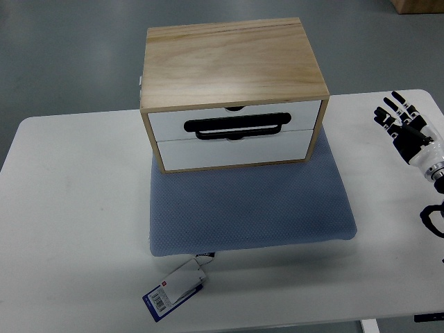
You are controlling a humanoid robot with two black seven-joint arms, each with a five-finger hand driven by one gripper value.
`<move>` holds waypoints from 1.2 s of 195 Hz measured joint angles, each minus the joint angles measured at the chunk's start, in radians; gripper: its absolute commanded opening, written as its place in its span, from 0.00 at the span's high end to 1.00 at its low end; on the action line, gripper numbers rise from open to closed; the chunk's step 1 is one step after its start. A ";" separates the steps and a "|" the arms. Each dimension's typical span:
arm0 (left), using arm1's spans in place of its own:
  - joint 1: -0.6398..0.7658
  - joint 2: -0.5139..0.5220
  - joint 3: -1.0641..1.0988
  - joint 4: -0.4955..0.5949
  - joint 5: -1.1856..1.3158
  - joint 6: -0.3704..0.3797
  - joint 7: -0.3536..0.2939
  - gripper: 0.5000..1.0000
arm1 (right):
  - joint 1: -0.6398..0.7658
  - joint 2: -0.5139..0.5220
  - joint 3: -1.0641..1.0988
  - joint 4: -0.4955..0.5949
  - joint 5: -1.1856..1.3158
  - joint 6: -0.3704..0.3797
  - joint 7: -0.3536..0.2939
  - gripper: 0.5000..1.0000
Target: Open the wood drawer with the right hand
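Note:
A small wooden drawer box (229,66) stands on a blue-grey mat (250,205) on the white table. It has two white drawer fronts, both shut. A black handle (236,126) runs across the seam between the upper drawer (236,118) and the lower drawer (232,150). My right hand (401,118) is at the right edge of the table, well to the right of the box, with its fingers spread and holding nothing. My left hand is out of view.
The white table (69,208) extends around the mat. A white and blue tag with a barcode (175,290) lies at the mat's front edge. A black part (433,220) shows at the right edge. Grey floor lies beyond the table.

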 measured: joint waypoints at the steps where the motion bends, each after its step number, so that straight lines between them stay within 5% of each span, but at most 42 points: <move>1: 0.000 0.000 0.000 0.000 0.000 0.000 0.000 0.00 | 0.000 0.000 0.000 0.000 0.000 0.000 0.000 0.14; 234: 0.003 0.000 -0.004 0.008 -0.001 0.006 0.000 0.00 | -0.009 -0.037 -0.030 0.009 0.009 0.010 -0.001 0.14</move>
